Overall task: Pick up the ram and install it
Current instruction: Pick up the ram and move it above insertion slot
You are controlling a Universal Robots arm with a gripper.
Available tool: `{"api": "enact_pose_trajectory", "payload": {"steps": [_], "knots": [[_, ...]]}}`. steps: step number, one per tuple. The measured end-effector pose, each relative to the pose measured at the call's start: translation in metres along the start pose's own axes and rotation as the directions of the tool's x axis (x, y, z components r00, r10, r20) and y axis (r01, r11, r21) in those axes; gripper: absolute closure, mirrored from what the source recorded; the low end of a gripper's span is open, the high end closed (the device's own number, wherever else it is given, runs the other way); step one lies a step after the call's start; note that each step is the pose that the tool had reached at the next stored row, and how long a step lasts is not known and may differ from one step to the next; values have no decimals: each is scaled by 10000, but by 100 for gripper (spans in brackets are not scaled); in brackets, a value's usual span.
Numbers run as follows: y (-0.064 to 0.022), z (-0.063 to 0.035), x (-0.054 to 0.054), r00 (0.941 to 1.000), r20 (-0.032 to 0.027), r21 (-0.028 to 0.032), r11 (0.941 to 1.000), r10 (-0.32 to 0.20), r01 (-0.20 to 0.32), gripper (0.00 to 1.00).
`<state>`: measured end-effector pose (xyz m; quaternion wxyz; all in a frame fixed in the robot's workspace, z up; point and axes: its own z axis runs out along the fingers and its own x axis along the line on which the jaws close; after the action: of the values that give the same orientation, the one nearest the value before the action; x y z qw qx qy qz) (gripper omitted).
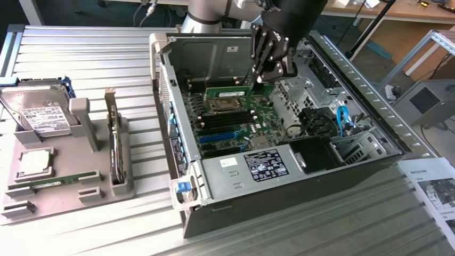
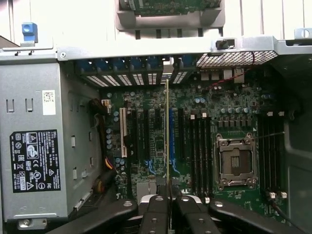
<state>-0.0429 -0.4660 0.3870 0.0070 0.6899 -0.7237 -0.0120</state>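
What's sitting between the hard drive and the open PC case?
In the exterior view, an upright expansion card in a gray holder stands between the hard drive and the case.

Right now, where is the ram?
The ram is pinched in the jaws inside the open computer case, over the motherboard, in the exterior view's middle.

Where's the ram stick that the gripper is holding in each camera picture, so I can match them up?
Exterior view: the ram juts from the gripper above the motherboard.
Wrist view: the ram is edge-on, a thin line running out from the gripper.
Shared landmark: the CPU socket.
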Motion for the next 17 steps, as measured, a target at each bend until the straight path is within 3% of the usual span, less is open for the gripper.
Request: {"api": "enact_pose_trajectory", "payload": {"steps": [8, 17], "knots": [[0, 14, -4, 10000, 1, 0, 10000, 0, 0, 88], [-4, 145, -3, 10000, 2, 0, 10000, 0, 0, 88]]}}
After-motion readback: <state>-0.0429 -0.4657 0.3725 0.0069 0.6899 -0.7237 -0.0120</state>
